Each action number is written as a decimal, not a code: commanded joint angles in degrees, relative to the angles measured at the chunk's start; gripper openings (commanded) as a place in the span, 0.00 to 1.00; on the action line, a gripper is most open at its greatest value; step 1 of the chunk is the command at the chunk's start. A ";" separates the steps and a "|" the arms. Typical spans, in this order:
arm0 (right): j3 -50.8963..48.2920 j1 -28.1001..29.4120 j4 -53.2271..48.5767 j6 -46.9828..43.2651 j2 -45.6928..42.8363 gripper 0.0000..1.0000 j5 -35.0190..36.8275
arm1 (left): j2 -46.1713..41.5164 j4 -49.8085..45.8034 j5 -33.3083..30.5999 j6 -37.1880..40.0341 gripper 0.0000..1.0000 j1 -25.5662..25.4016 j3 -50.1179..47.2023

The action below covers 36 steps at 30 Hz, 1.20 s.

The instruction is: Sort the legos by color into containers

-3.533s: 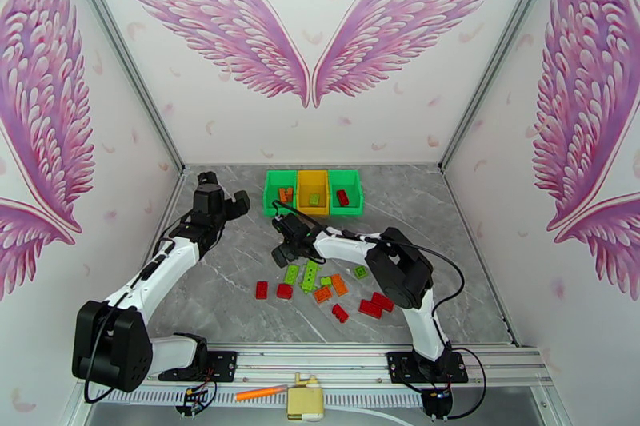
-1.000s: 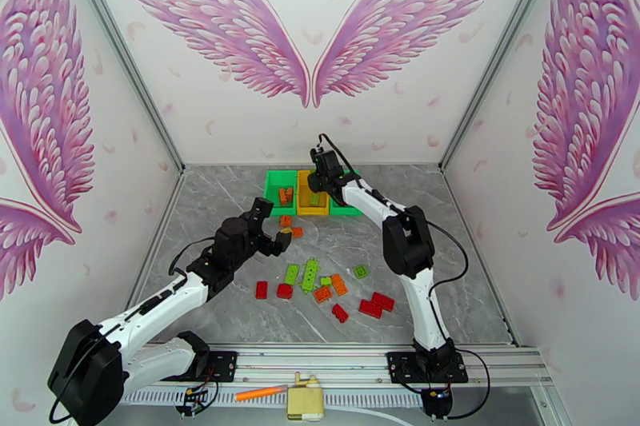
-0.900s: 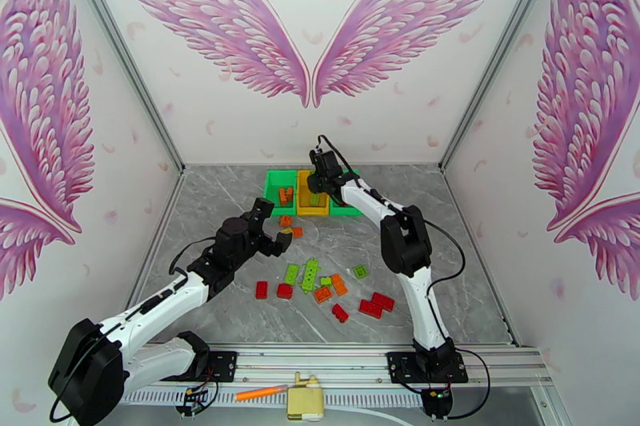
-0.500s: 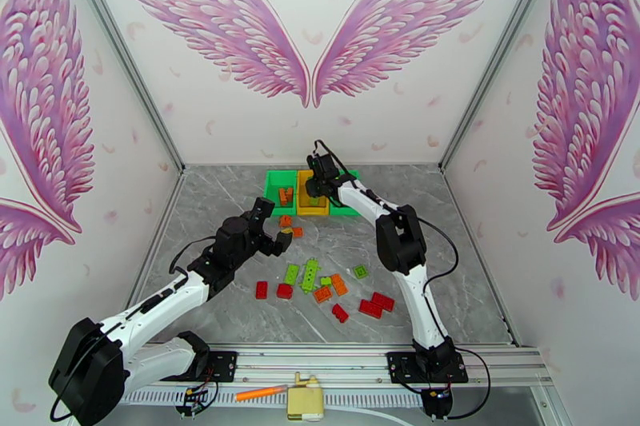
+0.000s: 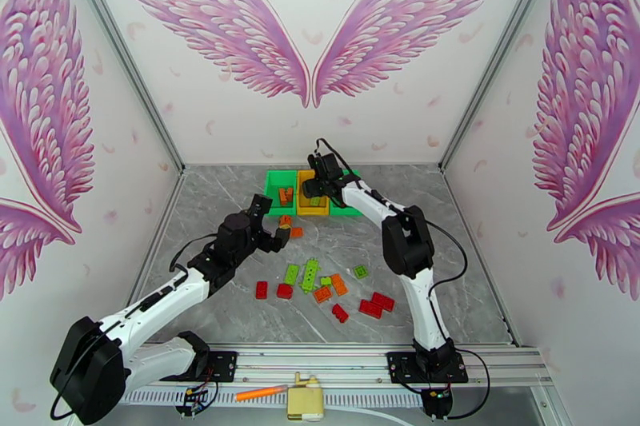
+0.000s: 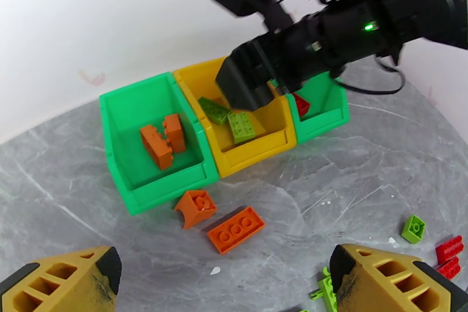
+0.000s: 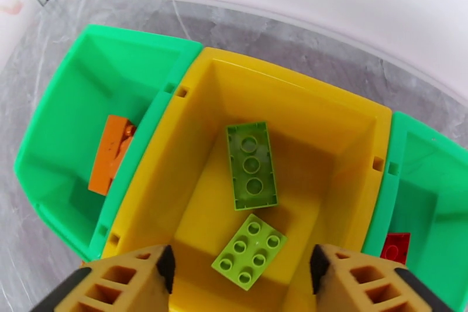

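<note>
Many loose legos (image 5: pixel 309 274) lie nearest; the left gripper (image 6: pixel 222 272) hangs spread and empty beside two orange legos (image 6: pixel 236 229). Farthest, the left green bin (image 6: pixel 137 84) holds orange bricks (image 6: pixel 164 139). The yellow bin (image 7: pixel 292 82) holds green bricks (image 7: pixel 253 165) under the right gripper (image 7: pixel 241 266), jaws parted. The right green bin (image 7: pixel 421 172) holds a red brick (image 7: pixel 396 247).

The white back wall (image 5: pixel 312 132), seen from above, is printed with a pair of large pink feathered wings (image 5: pixel 224 28), and part of a similar wing is shown on each side wall (image 5: pixel 112 180). Small pink feathers (image 5: pixel 210 127) are scattered across the white. The panels are joined by grey metal corner posts (image 5: pixel 120 52). The floor is formed by a grey marble-patterned tabletop (image 5: pixel 464 212) with pale veins, edged along its near side by an aluminium rail (image 5: pixel 320 356). Everything is evenly, softly lit.
</note>
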 commanded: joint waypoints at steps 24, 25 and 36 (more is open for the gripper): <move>-34.89 -0.11 27.81 -2.16 -24.47 0.99 -13.71 | 3.78 -40.02 -8.34 -40.32 0.84 -13.78 0.36; -35.07 -0.11 27.98 -2.20 -24.39 0.99 -13.58 | 3.95 -39.94 -8.30 -40.66 0.82 -13.78 -0.31; -35.89 -0.11 27.57 -2.37 -24.88 0.99 -12.62 | 12.13 -37.99 -6.75 -39.82 0.67 -12.64 -1.56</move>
